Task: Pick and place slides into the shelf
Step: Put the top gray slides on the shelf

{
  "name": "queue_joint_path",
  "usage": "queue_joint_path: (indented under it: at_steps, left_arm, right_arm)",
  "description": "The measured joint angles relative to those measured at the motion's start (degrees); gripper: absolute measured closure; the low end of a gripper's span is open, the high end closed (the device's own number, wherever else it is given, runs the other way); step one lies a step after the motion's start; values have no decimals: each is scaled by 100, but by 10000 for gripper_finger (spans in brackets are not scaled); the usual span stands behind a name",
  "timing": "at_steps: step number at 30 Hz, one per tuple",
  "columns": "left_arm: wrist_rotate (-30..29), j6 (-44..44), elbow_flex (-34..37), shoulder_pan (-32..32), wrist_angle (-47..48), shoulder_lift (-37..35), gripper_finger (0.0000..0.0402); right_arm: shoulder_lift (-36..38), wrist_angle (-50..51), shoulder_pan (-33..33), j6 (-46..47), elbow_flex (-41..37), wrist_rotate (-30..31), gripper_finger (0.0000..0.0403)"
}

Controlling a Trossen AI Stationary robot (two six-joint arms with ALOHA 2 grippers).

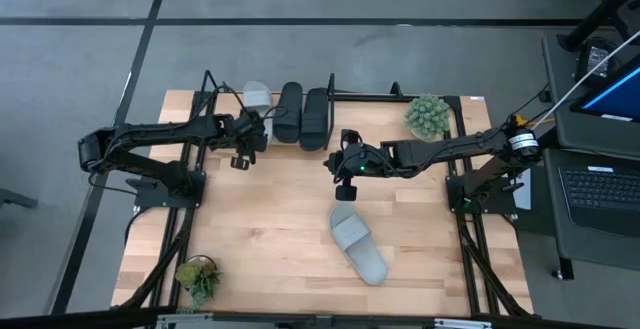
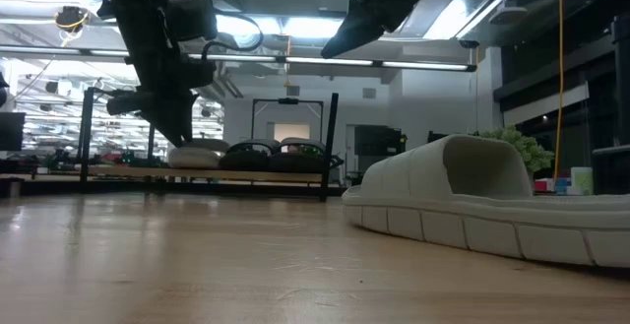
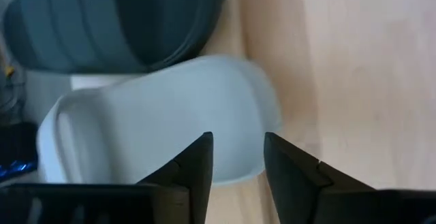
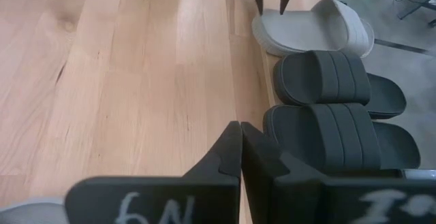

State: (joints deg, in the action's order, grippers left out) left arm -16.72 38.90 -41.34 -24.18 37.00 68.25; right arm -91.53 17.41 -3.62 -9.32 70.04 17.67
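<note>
Fingers of the left gripper [image 3: 236,163] stand parted just above a pale grey slide sandal [image 1: 257,95] resting on the black-rod wooden shelf [image 1: 400,96], beside two black slide sandals [image 1: 302,115]. Right gripper [image 4: 241,149], pinched closed and empty, hovers near another pale grey slide sandal [image 1: 358,244] on the table.

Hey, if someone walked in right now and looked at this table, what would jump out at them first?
Probably the lone pale grey slide lying out on the bare wooden table, away from everything else. Then the shelf at the far edge, with a pale grey slide and two black slides lined up on it. The left hand hangs open just in front of that row.
</note>
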Motion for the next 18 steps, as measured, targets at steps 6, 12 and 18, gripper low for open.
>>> queue_joint_path:
  at_steps: [6,12,18]
  left_arm:
    - [-465,-247,0,-2,19,-30,297]
    - [-506,-447,-483,37,471,-48,319]
    - [-707,-962,-1061,19,743,-55,354]
  right_arm:
    - [0,-2,0,-6,0,0,397]
    - [0,-4,4,-7,0,0,397]
    - [-2,-4,4,4,0,0,397]
